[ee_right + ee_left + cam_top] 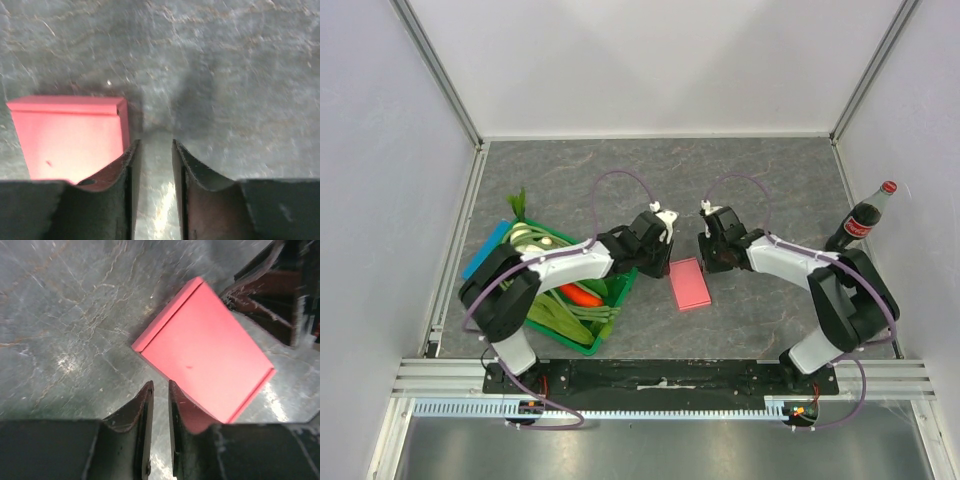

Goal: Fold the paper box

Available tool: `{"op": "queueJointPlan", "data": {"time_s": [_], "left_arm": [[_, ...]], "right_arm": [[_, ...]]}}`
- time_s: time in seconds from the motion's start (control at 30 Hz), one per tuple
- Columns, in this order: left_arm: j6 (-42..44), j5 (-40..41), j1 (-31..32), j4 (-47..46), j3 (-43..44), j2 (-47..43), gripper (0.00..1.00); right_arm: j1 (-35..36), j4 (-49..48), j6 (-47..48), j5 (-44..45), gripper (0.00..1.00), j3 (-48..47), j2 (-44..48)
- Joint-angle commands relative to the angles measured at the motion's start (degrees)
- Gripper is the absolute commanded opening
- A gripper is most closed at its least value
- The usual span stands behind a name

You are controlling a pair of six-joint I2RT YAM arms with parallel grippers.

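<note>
Top external view showed the paper box (690, 284) lying flat on the grey table (770, 180), in the gap between the two arms. It looked shut, like a thin pink pad. Its long side ran from far to near, tipped a little. The left gripper (160, 386) hung just beside the far left corner, so the box lay to its right. The right gripper (156, 145) hung just beside the far right corner, so the box lay to its left. Both had their fingers a little way apart, with only bare table showing in the gap and nothing held. I could not say which was nearer; they looked about the same. Off to the left sat a green crate (582, 345) of vegetables.
</note>
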State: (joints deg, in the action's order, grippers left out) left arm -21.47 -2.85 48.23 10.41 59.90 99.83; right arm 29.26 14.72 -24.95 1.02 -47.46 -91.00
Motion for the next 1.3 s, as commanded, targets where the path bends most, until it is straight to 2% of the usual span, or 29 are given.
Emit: {"op": "queueJointPlan", "data": {"time_s": [0.0,0.07,0.1,0.23,0.3,0.4,0.47,0.5,0.53,0.63,0.73,0.77,0.8,0.87,0.97,1.03,1.1,1.17,1.2,1.27], "left_arm": [[-0.23,-1.37,-0.5,-1.19,-1.62,-8.94,0.26],[-0.32,-1.1,-1.11,-0.4,-2.15,-10.7,0.27],[-0.15,-1.28,-1.29,-0.31,-2.76,-12.28,0.28],[-0.32,-4.43,-3.05,-0.39,-3.47,-14.75,0.34],[-0.93,-6.81,-3.05,-1.62,-4.87,-16.41,0.38],[-2.34,-8.75,-3.05,-5.22,-7.95,-20.37,0.48],[-3.04,-9.71,-3.05,-7.42,-9.01,-21.35,0.54],[-3.4,-10.24,-3.05,-7.86,-8.84,-21.17,0.55],[-3.57,-10.68,-3.05,-8.74,-8.66,-20.73,0.57],[-5.24,-11.91,-3.05,-10.23,-8.57,-19.85,0.57],[-6.82,-13.23,-3.05,-12.61,-9.27,-20.73,0.57],[-7.09,-13.67,-3.14,-12.7,-9.97,-21.95,0.57],[-7.26,-13.67,-3.05,-12.61,-10.41,-22.83,0.56],[-7.26,-13.24,-3.05,-11.57,-11.99,-24.94,0.56],[-7.26,-12.01,-3.14,-10.77,-14.36,-30.29,0.56],[-7.35,-11.13,-3.05,-7.52,-15.33,-34.43,0.56],[-7.18,-10.25,-3.14,-5.07,-16.39,-37.33,0.56],[-6.92,-9.63,-3.05,-3.48,-17.0,-41.28,0.56],[-6.91,-9.28,-3.05,-2.6,-17.18,-42.43,0.56],[-6.39,-8.32,-3.05,0.21,-17.18,-45.94,0.56]], "right_arm": [[0.1,9.53,3.06,3.73,0.47,-0.79,6.87],[0.1,11.02,3.41,4.17,0.54,-0.09,8.46],[0.1,11.47,3.42,4.08,0.61,0.17,10.13],[0.1,12.79,0.09,-0.74,0.74,2.37,15.23],[0.27,13.49,-5.16,-2.84,0.8,5.18,18.99],[2.03,10.6,-14.03,-9.18,0.83,11.41,24.79],[5.44,7.62,-20.37,-9.72,0.83,16.4,28.23],[6.33,6.47,-28.15,-9.11,0.82,18.26,32.34],[6.86,5.33,-32.05,-8.75,0.81,20.2,34.47],[7.48,-6.06,-44.87,-7.7,0.79,28.72,40.98],[7.57,-14.26,-51.32,-6.48,0.68,34.62,41.7],[7.48,-17.24,-52.21,-5.94,0.59,35.94,40.3],[7.48,-19.27,-53.0,-5.68,0.56,36.47,39.16],[7.31,-24.55,-53.8,-6.37,0.49,36.13,34.43],[7.22,-28.69,-54.59,-7.0,0.47,33.93,28.27],[5.82,-28.87,-53.72,-3.5,0.46,31.31,26.41],[3.19,-28.09,-47.23,-3.82,0.46,27.27,21.5],[-1.29,-24.85,-39.43,-6.55,0.46,17.35,13.45],[-2.18,-21.96,-30.86,-5.16,0.47,13.23,11.13],[-4.37,-15.45,-23.25,-1.39,0.52,2.32,4.04]]}}
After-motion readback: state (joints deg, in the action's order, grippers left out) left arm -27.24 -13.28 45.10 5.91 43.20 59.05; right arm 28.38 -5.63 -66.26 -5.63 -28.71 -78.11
